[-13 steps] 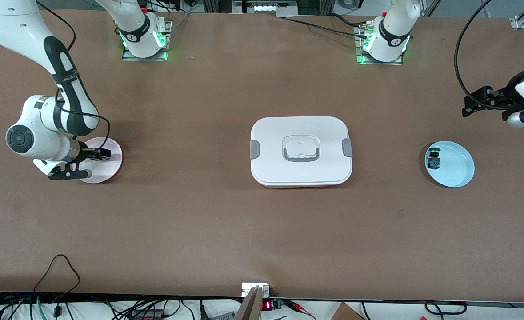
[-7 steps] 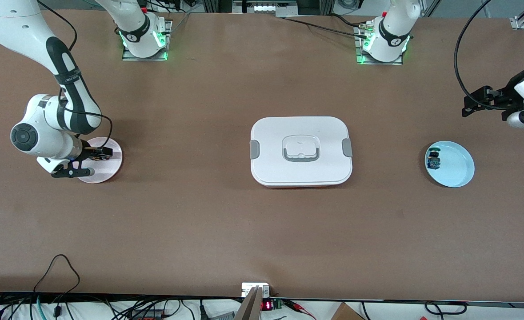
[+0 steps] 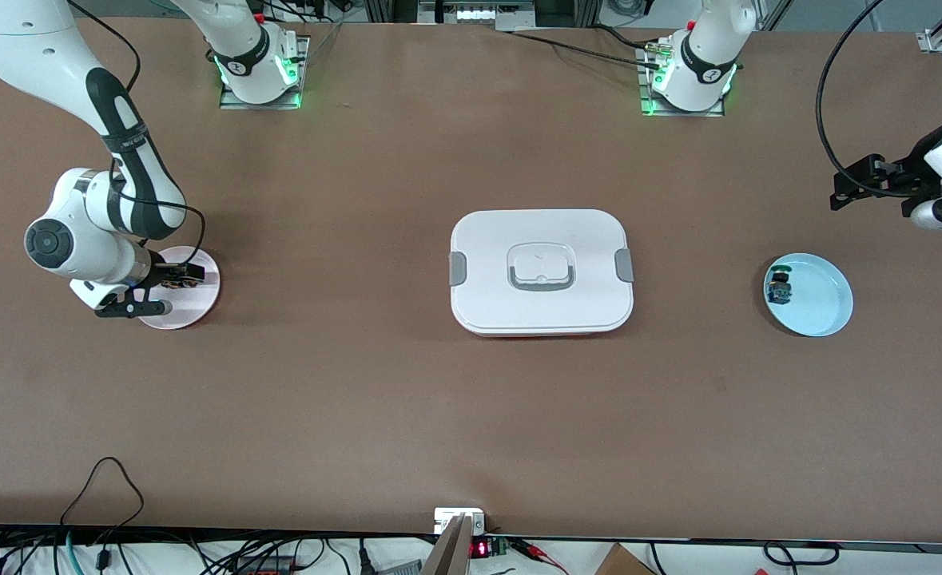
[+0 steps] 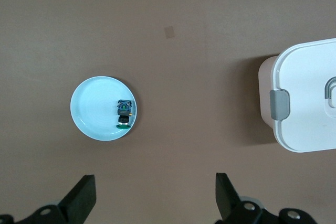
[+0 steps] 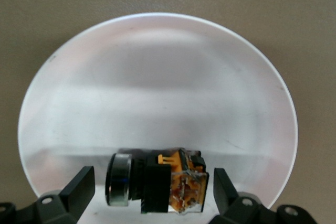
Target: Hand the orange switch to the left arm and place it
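No readable text for you here.
You get one red lit display point(image 3: 479, 549) at 6 o'clock on the table's point(image 3: 359, 399) edge, its digits too small to make out. The black bands on the right arm point(image 3: 119, 144) carry small white marks, also illegible. The box point(image 3: 541, 271), the plates and the switches show no label.

Pink plate point(image 3: 191, 294) at 9 o'clock; blue plate point(image 3: 818, 299) at 3 o'clock, holding a blue-green switch point(image 3: 779, 287).
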